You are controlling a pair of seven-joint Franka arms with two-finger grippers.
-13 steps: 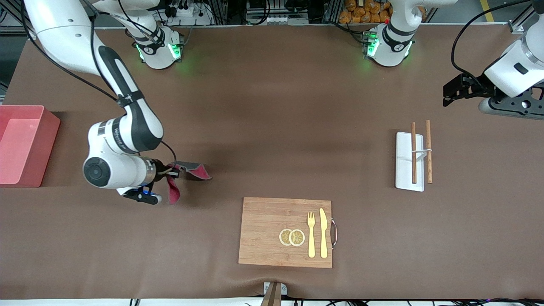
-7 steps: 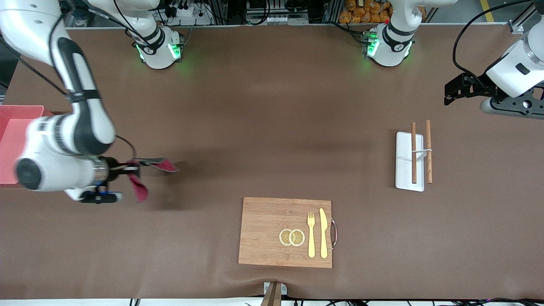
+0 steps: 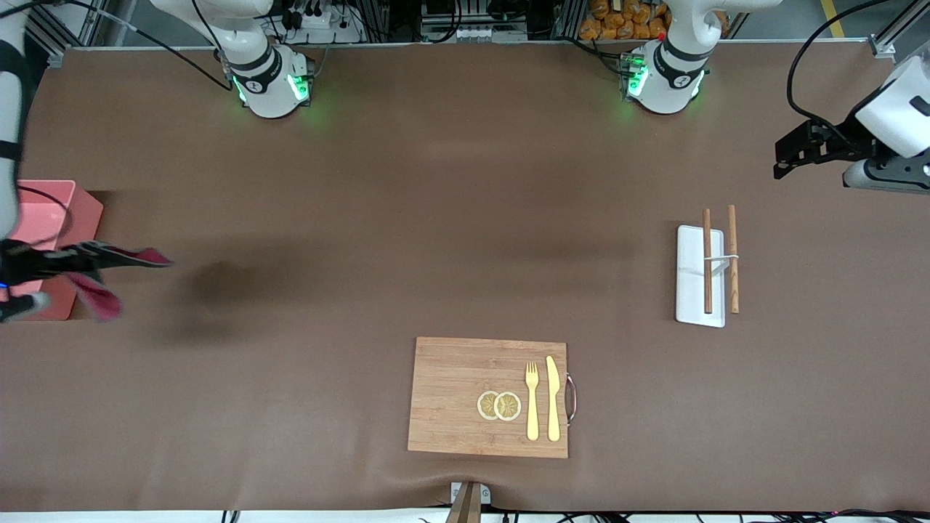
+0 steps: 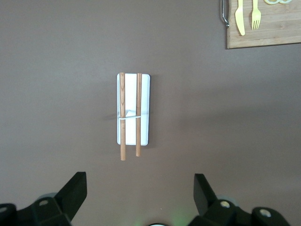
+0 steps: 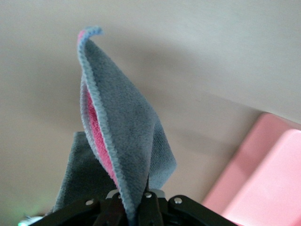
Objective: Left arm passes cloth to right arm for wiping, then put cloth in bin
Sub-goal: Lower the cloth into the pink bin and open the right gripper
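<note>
Right pincer carried the cloth to the edge of the bin, having swept toward the right arm's end of the tabletop over the past second.

The pincer stayed clamped on the soft, fuzzy rag, charcoal-grey on one face and crimson on the other, its folds trailing partly over the smooth salmon-pink plastic tub, whose contents could not be made out. The left pincer waited with fingers spread wide above the white rectangular tray, which bore two wooden sticks. On the bamboo cutting board lay a yellow fork, knife and two lemon slices.
</note>
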